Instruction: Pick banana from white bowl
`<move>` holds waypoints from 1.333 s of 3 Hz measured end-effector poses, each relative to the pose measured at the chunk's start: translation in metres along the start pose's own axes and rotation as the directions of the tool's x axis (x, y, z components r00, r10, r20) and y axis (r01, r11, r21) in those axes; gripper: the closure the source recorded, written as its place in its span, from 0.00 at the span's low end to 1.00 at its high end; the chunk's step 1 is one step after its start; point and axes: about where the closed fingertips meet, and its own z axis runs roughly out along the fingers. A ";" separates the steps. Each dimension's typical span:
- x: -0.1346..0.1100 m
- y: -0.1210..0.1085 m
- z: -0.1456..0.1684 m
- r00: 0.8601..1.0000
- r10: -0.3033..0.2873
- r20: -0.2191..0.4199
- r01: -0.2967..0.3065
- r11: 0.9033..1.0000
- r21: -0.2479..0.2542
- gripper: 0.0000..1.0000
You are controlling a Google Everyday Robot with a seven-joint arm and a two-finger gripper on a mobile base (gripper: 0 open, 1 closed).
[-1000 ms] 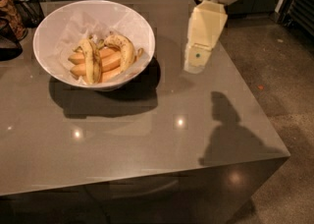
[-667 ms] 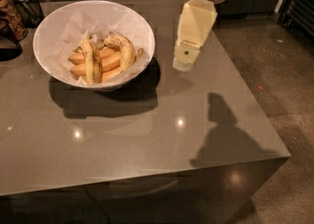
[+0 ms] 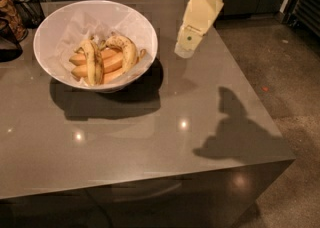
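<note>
banana (image 3: 127, 52) yellow, brown-speckled | white bowl (image 3: 47, 37) lined with white paper | tool (image 3: 184, 49) pale cream; right of white bowl | table (image 3: 150, 147) grey-brown

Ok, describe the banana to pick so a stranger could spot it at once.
On the grey table stands a white bowl, with the gripper hovering to its right. Inside, the banana is the curved one nearest that side: yellow with brown speckles, unlike the dark-streaked one and the smooth orange-yellow ones.
</note>
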 end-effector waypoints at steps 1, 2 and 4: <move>-0.011 0.017 0.014 1.000 0.023 0.004 -0.023 0.998 -0.050 0.00; -0.031 0.043 0.030 0.999 0.016 -0.037 -0.020 0.996 -0.089 0.00; -0.043 0.036 0.028 0.999 0.038 0.024 -0.036 0.996 -0.079 0.00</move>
